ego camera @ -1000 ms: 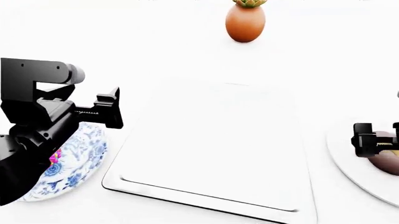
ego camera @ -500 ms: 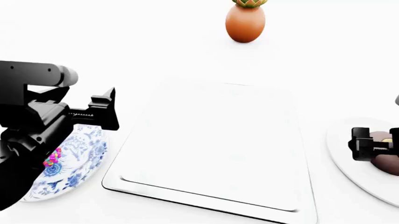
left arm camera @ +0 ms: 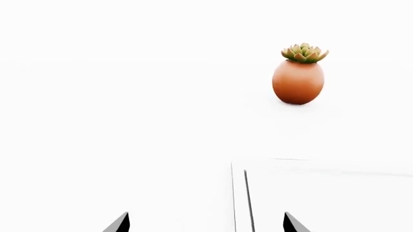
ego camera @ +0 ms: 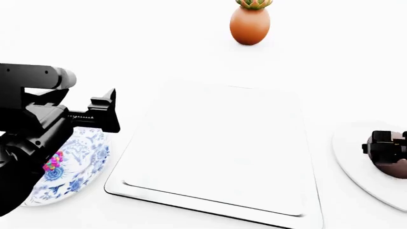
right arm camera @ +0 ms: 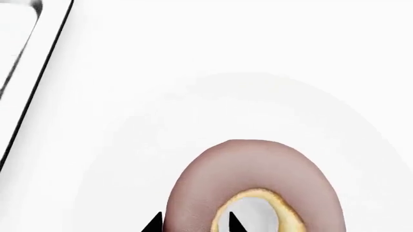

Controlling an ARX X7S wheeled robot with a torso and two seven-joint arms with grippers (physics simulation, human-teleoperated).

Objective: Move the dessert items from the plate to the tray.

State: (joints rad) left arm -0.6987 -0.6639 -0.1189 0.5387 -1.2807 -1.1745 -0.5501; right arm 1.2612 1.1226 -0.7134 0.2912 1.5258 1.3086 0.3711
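The chocolate-brown doughnut lies on a plain white plate at the right edge of the head view, mostly hidden there behind my right gripper. In the right wrist view the right gripper has one fingertip outside the ring and one in the pale hole, shut on the ring's wall. The candy ball sits on a blue-patterned plate, partly behind my left arm. My left gripper is open and holds nothing, above the tray's left edge. The white tray lies between the plates.
An orange egg-shaped pot with a succulent stands on the table beyond the tray's far edge, and also shows in the left wrist view as the pot. The tray's corner lies close to the doughnut's plate.
My right gripper has moved right and down onto the doughnut. The left arm has drifted only slightly.
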